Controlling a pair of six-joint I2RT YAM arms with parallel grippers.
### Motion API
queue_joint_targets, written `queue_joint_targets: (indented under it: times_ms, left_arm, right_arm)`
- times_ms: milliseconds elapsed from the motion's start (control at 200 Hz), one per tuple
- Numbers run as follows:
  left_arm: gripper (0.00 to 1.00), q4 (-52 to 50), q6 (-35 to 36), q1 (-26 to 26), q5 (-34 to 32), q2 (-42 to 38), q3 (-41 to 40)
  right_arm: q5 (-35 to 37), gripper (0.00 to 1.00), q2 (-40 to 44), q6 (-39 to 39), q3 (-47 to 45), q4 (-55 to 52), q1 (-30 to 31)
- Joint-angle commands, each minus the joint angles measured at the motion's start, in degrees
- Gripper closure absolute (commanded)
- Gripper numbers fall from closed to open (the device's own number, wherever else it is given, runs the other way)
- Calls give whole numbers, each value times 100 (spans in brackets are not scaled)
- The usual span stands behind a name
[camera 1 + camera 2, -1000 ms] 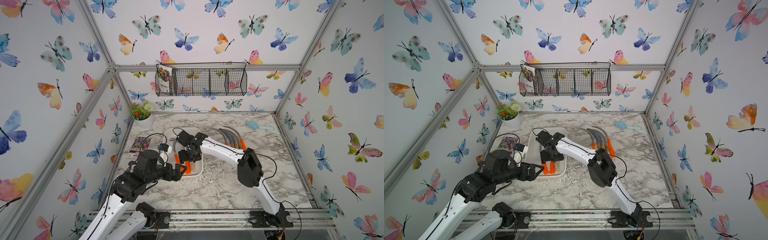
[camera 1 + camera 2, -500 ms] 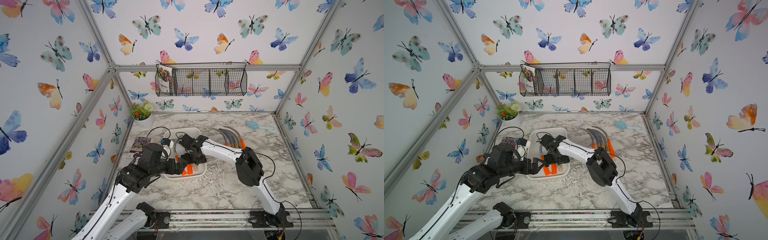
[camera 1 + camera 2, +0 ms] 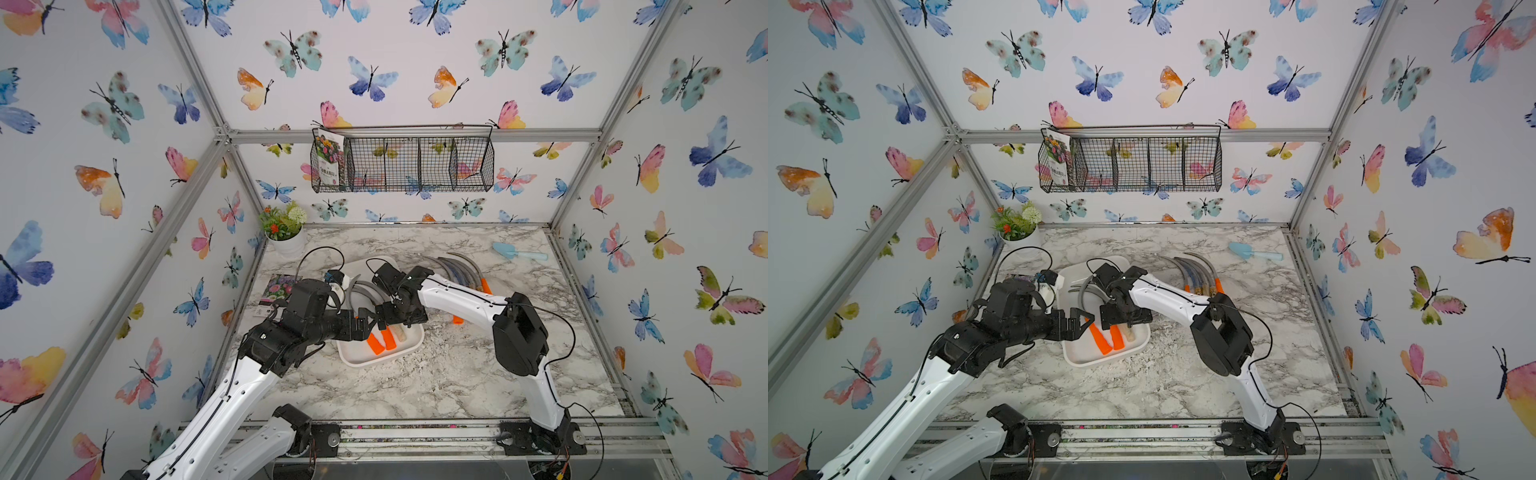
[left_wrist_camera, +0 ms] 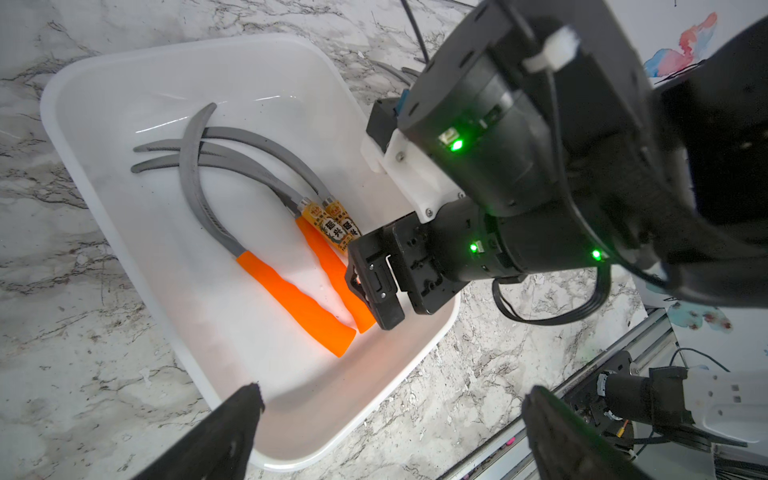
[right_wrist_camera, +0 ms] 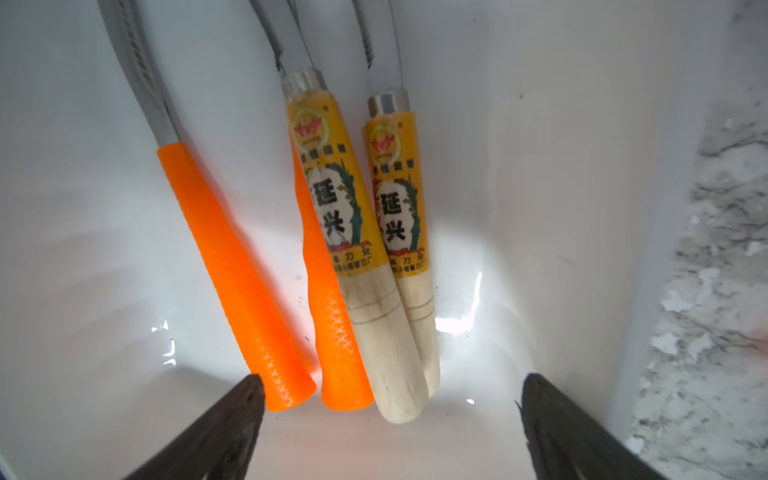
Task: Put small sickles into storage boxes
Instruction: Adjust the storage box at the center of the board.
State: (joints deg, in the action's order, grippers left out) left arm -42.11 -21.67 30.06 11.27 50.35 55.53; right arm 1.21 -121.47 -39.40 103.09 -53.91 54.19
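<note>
The white tray lies left of the table's middle. Several small sickles lie in it, with orange handles and labelled wooden handles; their grey blades cross. My right gripper hangs open just above the handle ends, holding nothing. My left gripper is open and empty over the tray's near left rim. More sickles lie fanned on the marble to the right of the tray.
A light blue trowel lies at the back right. A potted plant stands in the back left corner, with a seed packet on the table beside the tray. A black wire basket hangs on the back wall.
My right gripper's jaws have spread wider over the handles in the tray. My left arm has reached forward to the tray's rim. The tray's near end has slid slightly right.
</note>
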Motion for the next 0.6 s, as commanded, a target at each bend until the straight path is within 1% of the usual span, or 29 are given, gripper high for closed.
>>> queue_joint_targets:
  times_ms: [0,270,596]
  left_arm:
    - [2,172,30,-27,63,36,-74]
    - [2,382,86,-27,336,227,-154]
    - [2,830,59,-27,682,663,-254]
  right_arm:
    - [187,2,189,45,-138,-201,-73]
    - [327,2,594,89,-64,-277,-160]
    - [417,2,1016,178,-479,-340,-566]
